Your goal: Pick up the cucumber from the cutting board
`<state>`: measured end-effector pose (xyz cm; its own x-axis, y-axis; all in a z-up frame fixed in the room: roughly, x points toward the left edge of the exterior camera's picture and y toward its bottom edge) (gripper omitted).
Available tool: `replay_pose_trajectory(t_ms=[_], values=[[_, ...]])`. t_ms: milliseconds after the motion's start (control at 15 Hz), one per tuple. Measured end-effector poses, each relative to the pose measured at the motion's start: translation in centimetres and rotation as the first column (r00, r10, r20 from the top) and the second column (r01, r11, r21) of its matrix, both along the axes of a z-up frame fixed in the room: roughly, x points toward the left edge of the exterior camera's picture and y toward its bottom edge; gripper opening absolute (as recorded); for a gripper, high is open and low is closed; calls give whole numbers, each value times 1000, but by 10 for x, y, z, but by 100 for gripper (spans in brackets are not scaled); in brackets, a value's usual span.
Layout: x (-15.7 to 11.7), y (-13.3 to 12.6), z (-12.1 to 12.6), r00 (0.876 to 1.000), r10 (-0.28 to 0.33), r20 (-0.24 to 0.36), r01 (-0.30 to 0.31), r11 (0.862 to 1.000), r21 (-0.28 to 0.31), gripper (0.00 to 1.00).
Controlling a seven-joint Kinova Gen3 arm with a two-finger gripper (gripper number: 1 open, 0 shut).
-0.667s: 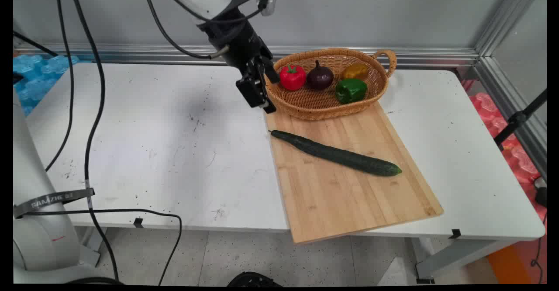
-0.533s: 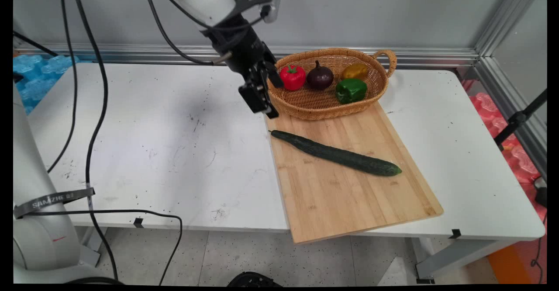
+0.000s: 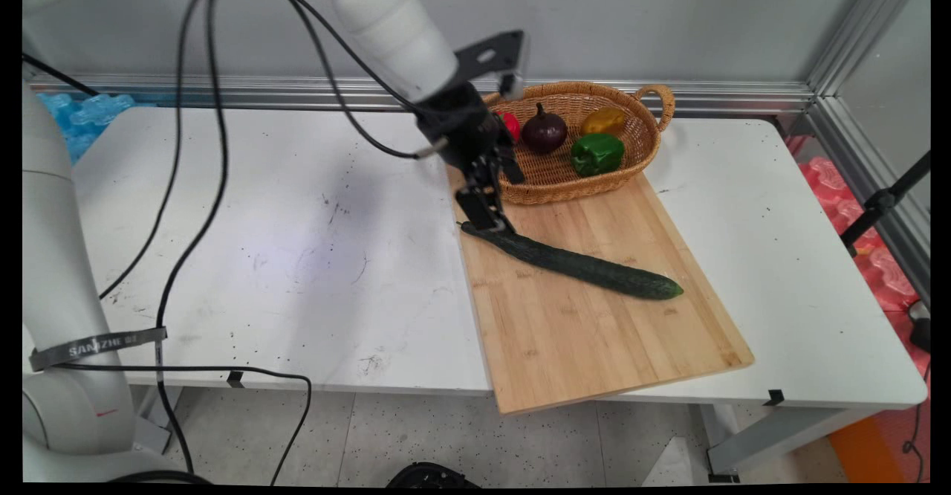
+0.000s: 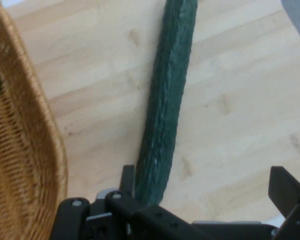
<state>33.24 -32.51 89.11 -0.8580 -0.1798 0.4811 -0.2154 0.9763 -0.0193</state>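
A: Since the earlier frames the gripper (image 3: 487,216) has come down from beside the basket's left end toward the cucumber's (image 3: 572,263) stem end, at the cutting board's (image 3: 594,331) left edge.

B: Finger state?

A: Spread apart. In the hand view 1 finger (image 4: 127,180) overlaps the cucumber (image 4: 165,110) and the other (image 4: 285,187) stands well clear on the far side; nothing is clamped.

B: Cucumber position?

A: Lying flat, diagonally across the board, from the left edge toward the right edge.

B: Surroundings?

A: Wicker basket (image 3: 639,142) on the board's far end, holding 4 items: red pepper (image 3: 511,125), partly hidden by the arm, purple onion (image 3: 544,131), yellow pepper (image 3: 603,120), green pepper (image 3: 596,154). Board rests on the white table (image 3: 260,242), overhanging its near edge.
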Motion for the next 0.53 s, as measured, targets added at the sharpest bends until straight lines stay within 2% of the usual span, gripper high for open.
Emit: replay_pose_trajectory(t_ms=[533], values=[[-60, -27, -62, 999, -30, 20, 30, 1000, 1, 100]])
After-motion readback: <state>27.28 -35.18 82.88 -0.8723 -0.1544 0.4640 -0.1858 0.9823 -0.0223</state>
